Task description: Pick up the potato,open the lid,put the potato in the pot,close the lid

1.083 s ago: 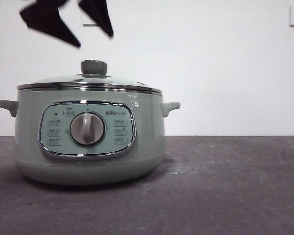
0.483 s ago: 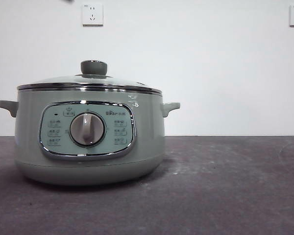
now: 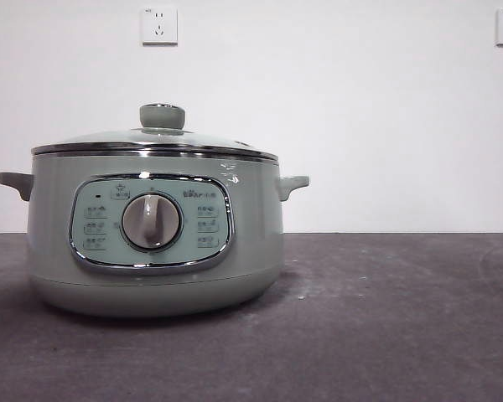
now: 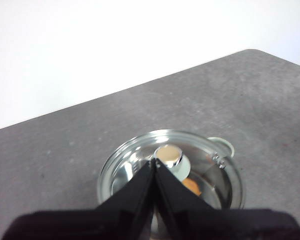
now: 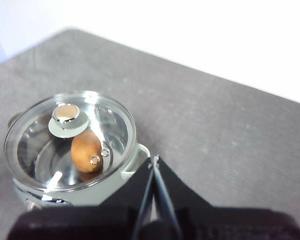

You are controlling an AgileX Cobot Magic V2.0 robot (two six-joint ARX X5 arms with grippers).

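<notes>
The pale green pot [image 3: 155, 226] stands on the table at the left of the front view, control panel and dial facing me. The glass lid [image 3: 155, 142] sits closed on it, its knob [image 3: 162, 116] on top. The potato [image 5: 86, 148] lies inside the pot, seen through the lid in the right wrist view; a bit of it shows in the left wrist view [image 4: 192, 186]. My left gripper [image 4: 154, 162] is shut and empty, high above the lid [image 4: 170, 170]. My right gripper [image 5: 153, 159] is shut and empty, above and beside the pot [image 5: 70, 150]. Neither gripper shows in the front view.
The dark grey table [image 3: 386, 318] stretches to the right of the pot. A white wall with two sockets [image 3: 158, 25] stands behind.
The black gripper jaws that hung above the lid at the top left of the front view have risen out of that view. The pot and lid have not moved.
</notes>
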